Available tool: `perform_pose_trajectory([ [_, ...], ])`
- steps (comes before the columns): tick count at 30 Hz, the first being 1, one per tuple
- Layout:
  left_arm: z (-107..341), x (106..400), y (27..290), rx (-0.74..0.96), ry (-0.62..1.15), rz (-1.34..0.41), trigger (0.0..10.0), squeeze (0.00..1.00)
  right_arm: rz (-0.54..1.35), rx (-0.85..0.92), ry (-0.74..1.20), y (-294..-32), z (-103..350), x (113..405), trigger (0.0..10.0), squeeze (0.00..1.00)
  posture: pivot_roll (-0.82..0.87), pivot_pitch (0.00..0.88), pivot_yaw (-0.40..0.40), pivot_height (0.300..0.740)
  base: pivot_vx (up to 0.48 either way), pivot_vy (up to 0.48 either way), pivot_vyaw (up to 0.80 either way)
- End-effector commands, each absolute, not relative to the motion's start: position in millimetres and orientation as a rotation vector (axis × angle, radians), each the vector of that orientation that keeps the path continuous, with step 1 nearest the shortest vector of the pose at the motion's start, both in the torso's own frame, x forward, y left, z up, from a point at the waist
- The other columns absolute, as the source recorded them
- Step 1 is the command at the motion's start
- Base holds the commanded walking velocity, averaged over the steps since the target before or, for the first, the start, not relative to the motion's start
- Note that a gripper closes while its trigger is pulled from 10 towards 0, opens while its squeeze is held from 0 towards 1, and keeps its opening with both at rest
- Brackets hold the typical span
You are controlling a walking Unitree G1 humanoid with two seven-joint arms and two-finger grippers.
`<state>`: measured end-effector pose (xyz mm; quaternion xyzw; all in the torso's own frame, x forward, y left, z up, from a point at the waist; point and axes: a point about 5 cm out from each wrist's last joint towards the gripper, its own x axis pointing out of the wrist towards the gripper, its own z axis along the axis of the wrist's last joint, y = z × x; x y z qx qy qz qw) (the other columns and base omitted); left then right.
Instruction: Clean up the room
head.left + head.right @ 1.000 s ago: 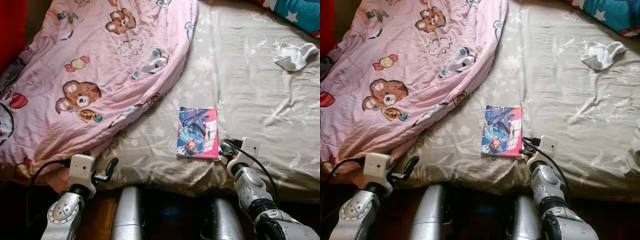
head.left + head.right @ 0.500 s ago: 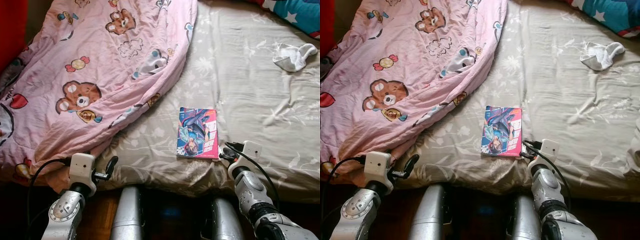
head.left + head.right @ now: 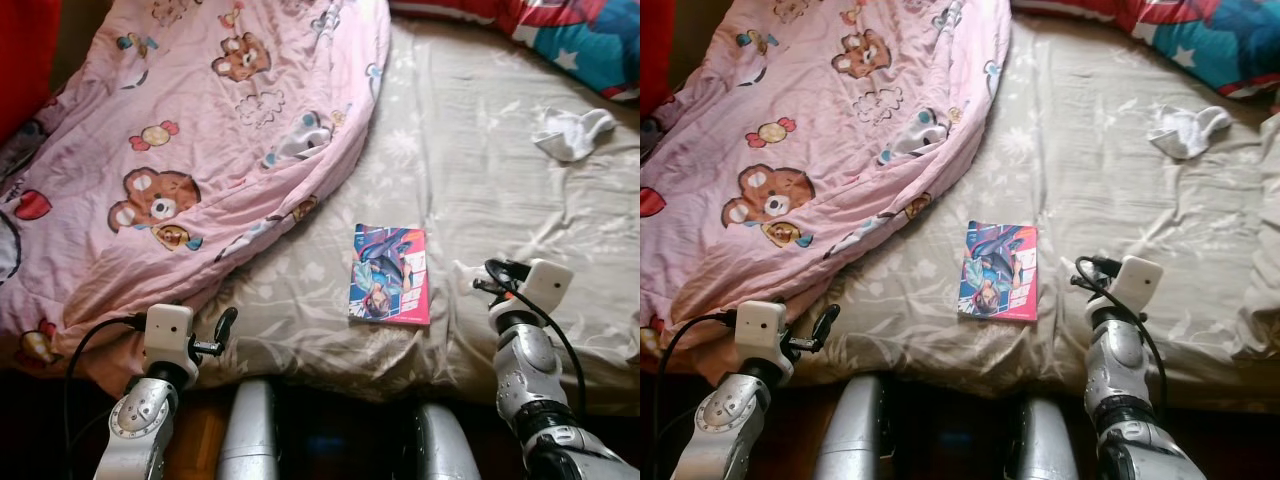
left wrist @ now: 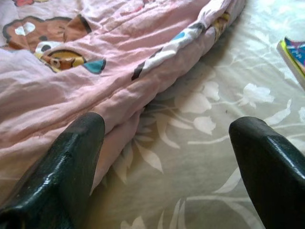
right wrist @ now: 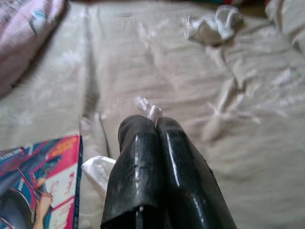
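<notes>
A colourful comic book (image 3: 390,273) lies flat on the beige flowered sheet (image 3: 480,180) near the bed's front edge. Just right of it, my right gripper (image 3: 484,283) is shut on a crumpled white tissue (image 5: 148,109), and a scrap of it pokes out past the fingertips (image 5: 138,129). More of the tissue (image 5: 97,169) hangs beside the book (image 5: 38,181). A white sock (image 3: 572,132) lies far back on the right. My left gripper (image 4: 167,129) is open and holds nothing, low at the front edge beside the hem of the pink teddy-bear blanket (image 3: 180,150).
The pink blanket covers the bed's left half and hangs over the front edge. A blue and red star pillow (image 3: 580,40) sits at the back right. Rumpled sheet (image 3: 1260,300) bunches up at the far right. My two silver legs (image 3: 255,430) stand against the bed.
My right gripper has moved to the right, away from the book's corner, with the white tissue in it. The camera has tipped up a little. The left arm has barely moved.
</notes>
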<state>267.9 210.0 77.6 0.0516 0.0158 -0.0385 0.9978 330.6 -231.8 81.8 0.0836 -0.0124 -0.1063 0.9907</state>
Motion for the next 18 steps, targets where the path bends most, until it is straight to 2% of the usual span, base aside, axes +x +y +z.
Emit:
perform_pose_trajectory([
  [1,69,264,213,0.117,0.061,-0.061,10.0,0.00,-0.211,0.175,-0.030,-230,77,325,0.0,0.00,0.19,0.176,-0.021,0.612,0.000,0.000,0.00],
  [2,67,263,213,0.113,0.059,-0.053,10.0,0.00,-0.174,0.166,-0.019,-222,70,318,10.0,0.00,0.19,0.166,-0.032,0.612,0.000,0.000,0.00],
  [6,64,259,214,0.107,0.057,-0.030,10.0,0.00,-0.135,0.149,0.029,-213,51,300,10.0,0.00,0.19,0.161,-0.040,0.612,0.000,0.000,0.00],
  [7,59,252,215,0.101,0.065,-0.015,10.0,0.00,-0.127,0.121,0.071,-209,35,281,10.0,0.00,0.19,0.163,-0.044,0.612,0.000,0.000,0.00],
  [9,55,246,216,0.097,0.077,-0.005,10.0,0.00,-0.137,0.120,0.092,-209,25,265,10.0,0.00,0.18,0.168,-0.046,0.612,0.000,0.000,0.00],
  [13,52,243,217,0.097,0.084,-0.002,10.0,0.00,-0.157,0.096,0.101,-214,21,258,10.0,0.00,0.17,0.170,-0.045,0.617,0.000,0.000,0.00],
  [18,46,246,217,0.097,0.099,-0.001,10.0,0.00,-0.175,0.099,0.132,-220,21,262,10.0,0.00,0.16,0.163,-0.048,0.657,0.000,0.000,0.00],
])
